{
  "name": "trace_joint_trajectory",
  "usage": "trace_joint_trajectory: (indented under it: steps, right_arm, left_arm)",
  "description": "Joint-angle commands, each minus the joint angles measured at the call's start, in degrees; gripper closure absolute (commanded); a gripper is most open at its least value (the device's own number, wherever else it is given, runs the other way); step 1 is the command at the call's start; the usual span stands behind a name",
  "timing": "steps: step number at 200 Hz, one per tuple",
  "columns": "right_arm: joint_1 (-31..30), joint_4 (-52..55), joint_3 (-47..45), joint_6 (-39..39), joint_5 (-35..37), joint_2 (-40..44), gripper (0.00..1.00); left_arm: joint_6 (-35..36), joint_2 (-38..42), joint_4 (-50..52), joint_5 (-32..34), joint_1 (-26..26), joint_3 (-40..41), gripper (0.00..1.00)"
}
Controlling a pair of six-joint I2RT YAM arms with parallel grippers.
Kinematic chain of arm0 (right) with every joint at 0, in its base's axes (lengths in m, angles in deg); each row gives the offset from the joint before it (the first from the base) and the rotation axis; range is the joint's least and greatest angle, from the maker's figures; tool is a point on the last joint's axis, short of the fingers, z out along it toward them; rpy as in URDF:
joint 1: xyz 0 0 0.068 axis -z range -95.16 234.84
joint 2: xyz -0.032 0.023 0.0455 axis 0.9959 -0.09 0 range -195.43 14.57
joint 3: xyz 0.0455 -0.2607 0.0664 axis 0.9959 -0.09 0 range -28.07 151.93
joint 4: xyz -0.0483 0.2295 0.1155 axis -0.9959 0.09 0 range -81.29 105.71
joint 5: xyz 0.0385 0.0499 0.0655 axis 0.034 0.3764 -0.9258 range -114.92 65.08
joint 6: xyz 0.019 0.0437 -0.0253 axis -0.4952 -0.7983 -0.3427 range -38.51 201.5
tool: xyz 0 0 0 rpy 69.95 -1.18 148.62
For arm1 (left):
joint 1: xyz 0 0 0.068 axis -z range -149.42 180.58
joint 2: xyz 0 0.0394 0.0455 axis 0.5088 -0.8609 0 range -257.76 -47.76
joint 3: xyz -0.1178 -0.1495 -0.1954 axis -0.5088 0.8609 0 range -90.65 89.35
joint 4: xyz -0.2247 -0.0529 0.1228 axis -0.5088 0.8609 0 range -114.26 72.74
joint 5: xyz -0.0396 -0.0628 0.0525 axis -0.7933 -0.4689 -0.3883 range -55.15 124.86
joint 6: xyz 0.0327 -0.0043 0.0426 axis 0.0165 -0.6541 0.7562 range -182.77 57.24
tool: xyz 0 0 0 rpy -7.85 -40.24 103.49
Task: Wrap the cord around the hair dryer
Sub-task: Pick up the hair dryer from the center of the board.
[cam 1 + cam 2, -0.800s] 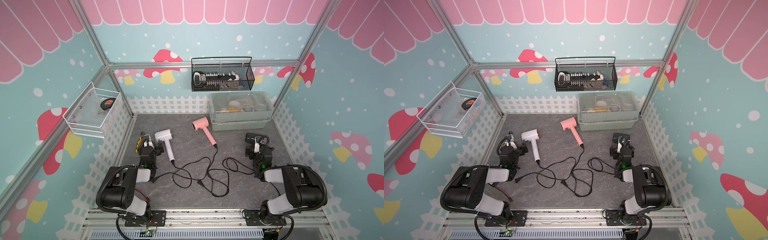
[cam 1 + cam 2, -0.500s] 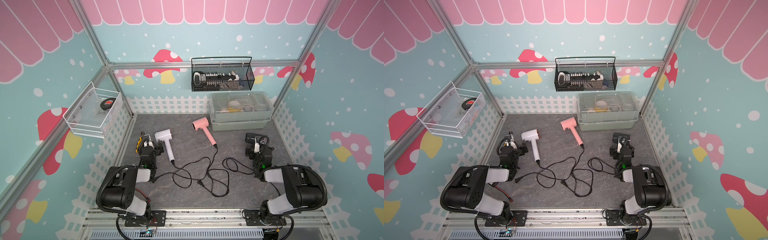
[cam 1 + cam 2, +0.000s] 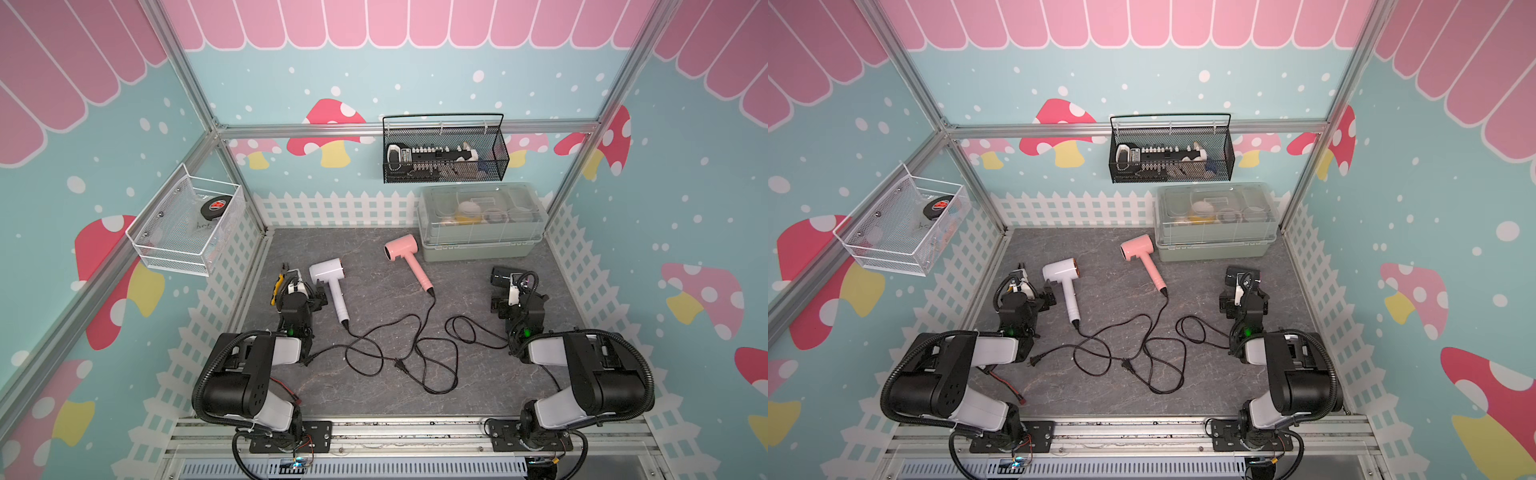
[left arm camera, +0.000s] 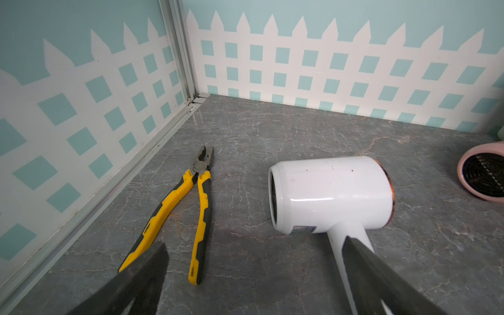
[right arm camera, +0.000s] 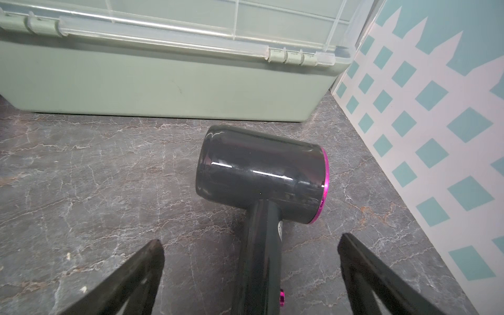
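1. Both top views: we count three dryers lying flat on the grey table. The white hair dryer sits left of centre, the pink hair dryer just above centre and the black hair dryer at centre right. Their black cords sprawl slack in overlapping loops across lower centre, trailing from the handle ends.
2. Left wrist view: the left gripper has its jaws spread wide, gripping nothing. The white hair dryer fills centre right, with a glossy barrel, a copper ring at one end, and its handle running behind the lower-right finger. Yellow-handled pliers lie left of centre.
3. Right wrist view: the right gripper is likewise spread and empty. The black hair dryer's handle runs between its fingers at lower centre, clear of both. We note a glossy barrel with a magenta ring. A green storage box spans the top.
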Motion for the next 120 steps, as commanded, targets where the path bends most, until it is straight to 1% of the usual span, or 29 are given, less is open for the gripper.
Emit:
trace_joint_trajectory:
  steps: [1, 26, 35, 42, 50, 58, 72, 91, 105, 120]
  right_arm:
    - [-0.2, -0.6, 1.0, 0.1, -0.4, -0.5, 0.01]
    - [-0.2, -0.8, 0.9, 0.0, -0.3, 0.0, 0.01]
    - [-0.3, 2.4, 1.7, 0.3, -0.9, 2.2, 0.01]
    - [-0.7, 10.5, 4.4, 0.2, 0.1, 5.4, 0.01]
    - [-0.9, 21.5, 8.9, -1.8, 2.4, 8.1, 0.01]
    - [-0.9, 28.8, 12.5, -4.3, 3.7, 9.4, 0.01]
    - [-1.1, 34.6, 16.1, -6.9, 3.0, 9.8, 0.01]
    - [-1.2, 42.9, 20.9, -11.8, 1.5, 8.3, 0.01]
    - [-1.2, 51.2, 25.7, -13.9, -1.3, 5.9, 0.01]
    - [-1.2, 59.6, 30.3, -16.4, -1.8, 3.5, 0.01]
  left_arm:
    - [1.2, -0.6, 0.1, 0.9, 0.2, -1.1, 0.01]
    - [1.6, -0.2, -0.4, 1.2, 0.3, -1.0, 0.01]
    - [1.9, 2.3, 4.6, 1.7, 0.7, -2.6, 0.01]
    - [2.1, 4.7, 11.5, 1.7, 1.0, -5.2, 0.01]
    - [1.9, 6.8, 19.3, 1.9, 1.0, -8.5, 0.01]
    - [1.9, 8.1, 24.5, 2.0, 1.0, -11.1, 0.02]
    - [1.7, 9.9, 30.1, 1.4, 1.2, -13.6, 0.02]
    - [-1.0, 11.3, 35.5, 1.3, 1.9, -15.4, 0.02]
    - [-2.8, 11.5, 40.6, 0.9, 3.8, -17.5, 0.04]
    - [-5.3, 11.1, 46.5, 0.3, 6.5, -20.3, 0.05]
